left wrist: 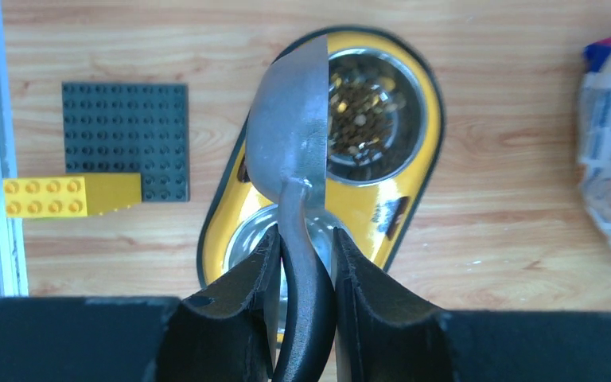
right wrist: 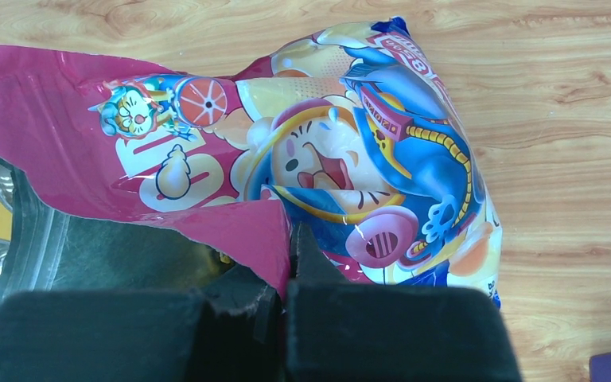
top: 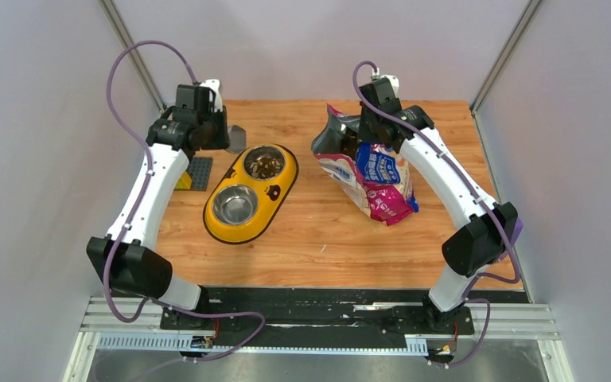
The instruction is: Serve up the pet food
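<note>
Two robot arms work a wooden desk (top: 326,239) laid for a pet's meal. The left hand (left wrist: 305,235) is clamped on the dark handle of a grey scoop (left wrist: 286,135), with its fingers (left wrist: 256,274) pressed against either side of the handle. Seen from the wrist, the scoop's cup hangs over the 9 o'clock rim of the far bowl (left wrist: 412,135) of a yellow feeder (left wrist: 370,208). That bowl holds a layer of brown kibble (left wrist: 366,111), while the near bowl (top: 235,204) shows bare steel. Only the scoop's grey back shows, so whether any kibble sits in it cannot be told.

From above, the left hand stands at 10 o'clock of the feeder, well apart from the bag (top: 375,181). The glossy pink-and-blue bag lies on its side at 3 o'clock of the feeder, just beside it, with its mouth toward 10 o'clock and its base toward 4 o'clock. The right hand (right wrist: 289,248) is at the mouth end, closed to a slit on the torn pink edge. That lip is raised and the dark inside gapes. In the wrist view the cartoon animal's face lies just past the fingertips, toward 1 o'clock.

A dark studded plate (left wrist: 125,135), with a yellow brick (left wrist: 68,196) overlapping one corner, lies at 9 o'clock of the feeder.
</note>
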You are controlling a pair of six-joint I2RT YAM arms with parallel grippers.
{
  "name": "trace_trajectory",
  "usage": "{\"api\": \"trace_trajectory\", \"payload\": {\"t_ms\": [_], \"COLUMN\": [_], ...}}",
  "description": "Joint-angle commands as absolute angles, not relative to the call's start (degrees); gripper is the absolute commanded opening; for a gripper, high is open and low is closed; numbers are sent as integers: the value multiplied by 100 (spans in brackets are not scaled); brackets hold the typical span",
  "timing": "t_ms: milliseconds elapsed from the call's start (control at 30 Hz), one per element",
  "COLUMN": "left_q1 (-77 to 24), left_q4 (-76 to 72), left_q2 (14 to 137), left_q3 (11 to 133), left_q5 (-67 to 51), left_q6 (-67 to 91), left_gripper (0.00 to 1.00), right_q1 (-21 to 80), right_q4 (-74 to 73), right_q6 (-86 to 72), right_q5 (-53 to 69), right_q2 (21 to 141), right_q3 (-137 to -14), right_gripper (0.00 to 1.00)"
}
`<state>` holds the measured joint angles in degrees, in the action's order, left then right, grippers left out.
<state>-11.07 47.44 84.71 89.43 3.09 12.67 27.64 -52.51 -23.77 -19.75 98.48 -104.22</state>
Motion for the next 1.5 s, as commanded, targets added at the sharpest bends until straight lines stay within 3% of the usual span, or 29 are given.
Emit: {"api": "trace_trajectory", "payload": {"t_ms": [0, 267, 467, 933, 1467], "left_q1": [-1115, -1160, -1506, -2117, -3205], "left_q4": [4733, 2808, 1835, 2575, 2956], "left_q2": [8040, 7512, 7446, 7802, 9369], "left_q3": [9720, 9475, 8958, 8964, 9855], "left_q5": [-323, -3484, -4087, -3780, -2128], "left_q6": [1428, 2792, 3232, 2170, 2110], "left_gripper": [0, 0, 0, 0, 0], "right_q1": [2707, 2707, 2706, 2796, 2924], "right_q4": [-4899, -4904, -4932, -4983, -4832], "right_q6": [-2281, -2293, -2314, -2355, -2368], "right_q5": [-1934, -1772, -1629, -1735, -1787], "right_q2": [9721, 9596, 9480, 9186, 9044], "right_q3": [-10622, -10591, -10599, -10668, -10296], "right_gripper": [0, 0, 0, 0, 0]}}
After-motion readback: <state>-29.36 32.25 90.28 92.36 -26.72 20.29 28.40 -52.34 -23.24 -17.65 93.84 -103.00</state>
